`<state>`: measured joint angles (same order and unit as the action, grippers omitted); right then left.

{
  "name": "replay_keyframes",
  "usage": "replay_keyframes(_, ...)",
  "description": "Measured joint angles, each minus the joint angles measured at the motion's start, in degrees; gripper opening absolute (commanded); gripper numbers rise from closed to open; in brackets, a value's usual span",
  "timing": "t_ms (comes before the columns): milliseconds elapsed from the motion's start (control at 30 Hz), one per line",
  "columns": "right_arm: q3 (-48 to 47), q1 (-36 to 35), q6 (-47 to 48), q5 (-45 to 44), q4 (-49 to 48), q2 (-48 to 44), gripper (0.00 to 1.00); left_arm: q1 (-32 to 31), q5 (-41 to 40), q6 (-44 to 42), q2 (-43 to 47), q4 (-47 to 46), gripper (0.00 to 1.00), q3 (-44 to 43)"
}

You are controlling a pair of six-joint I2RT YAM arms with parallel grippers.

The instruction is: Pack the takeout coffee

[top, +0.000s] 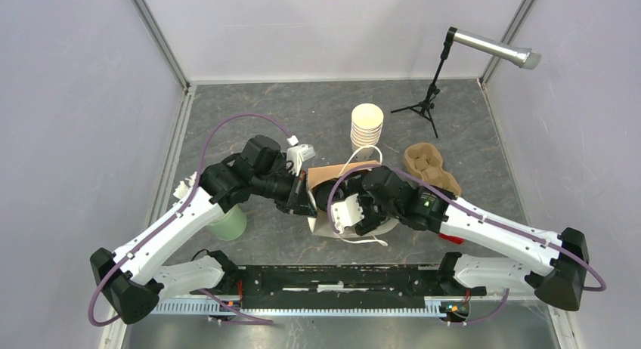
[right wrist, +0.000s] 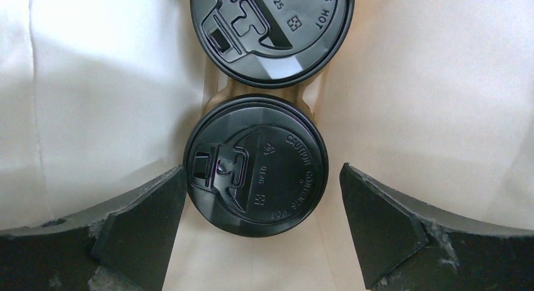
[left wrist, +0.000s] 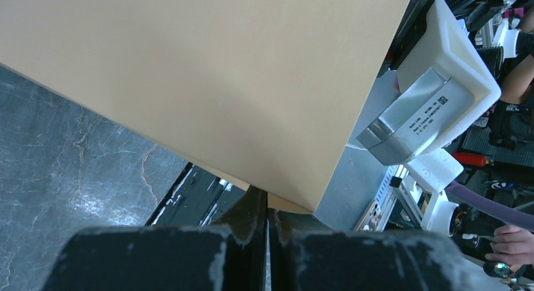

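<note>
A pale green cup stands on the table beneath the left arm. At centre, the left gripper is pinched tight on the edge of a paper bag, brown outside and white within. The right gripper reaches into the bag's mouth, its jaws spread wide and holding nothing, one on either side of the nearer coffee. A second coffee sits just behind it, both black lids facing up inside the bag. Beyond are a stack of lidless cups, a cardboard cup tray and a tripod stand.
</note>
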<state>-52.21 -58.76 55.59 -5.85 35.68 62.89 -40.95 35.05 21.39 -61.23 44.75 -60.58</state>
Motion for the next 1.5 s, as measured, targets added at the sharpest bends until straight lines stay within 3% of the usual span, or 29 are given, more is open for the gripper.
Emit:
replay_keyframes(267,-2.91,0.0,0.26,1.95,2.6,1.38,0.98,0.0,0.04,0.0,-0.31,0.02,0.02,-0.31)
replay_keyframes(700,-5.01,0.0,-0.5,3.52,4.35,0.74,0.87,0.0,0.11,0.0,-0.76,0.0,0.02,-0.55)
replay_keyframes(1033,-5.01,0.02,-1.57,4.2,4.28,0.17,0.56,0.0,0.11,-0.02,-1.05,0.0,0.02,-0.76)
replay_keyframes(1500,-4.87,0.02,-2.78,4.63,0.04,0.92,0.32,0.0,0.24,-0.02,-1.42,0.11,0.02,-1.05)
